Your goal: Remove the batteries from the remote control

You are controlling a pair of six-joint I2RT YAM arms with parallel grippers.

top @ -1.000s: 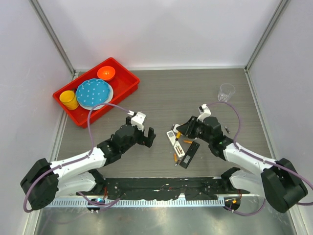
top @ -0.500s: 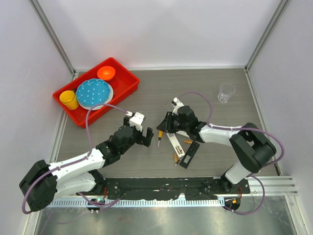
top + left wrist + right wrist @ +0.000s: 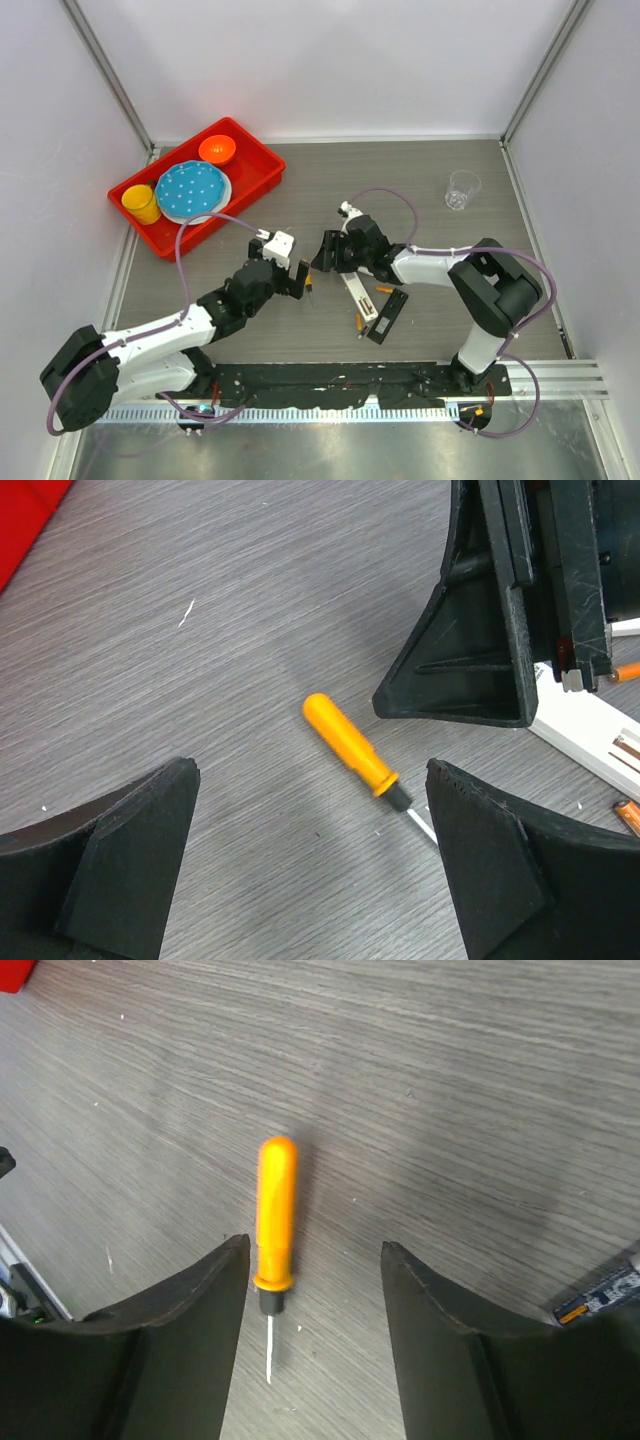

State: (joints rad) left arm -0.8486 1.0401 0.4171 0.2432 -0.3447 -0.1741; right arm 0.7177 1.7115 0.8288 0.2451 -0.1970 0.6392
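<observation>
From above, the batteries (image 3: 384, 289) are small thin orange cylinders lying loose on the table (image 3: 420, 200), beside the white remote (image 3: 358, 294) and a black flat piece (image 3: 388, 315). The left gripper (image 3: 298, 285) and right gripper (image 3: 322, 258) nearly meet over an orange-handled screwdriver (image 3: 309, 287). A red tray (image 3: 262, 163) sits at the back left and a clear cup (image 3: 461, 188) at the back right, with bare table between them.

The left wrist view shows its jaws spread wide, the screwdriver on the table between the fingers, and one battery at the right edge.

In the right wrist view the jaws stand apart, with the screwdriver lying flat between them, untouched.
</observation>
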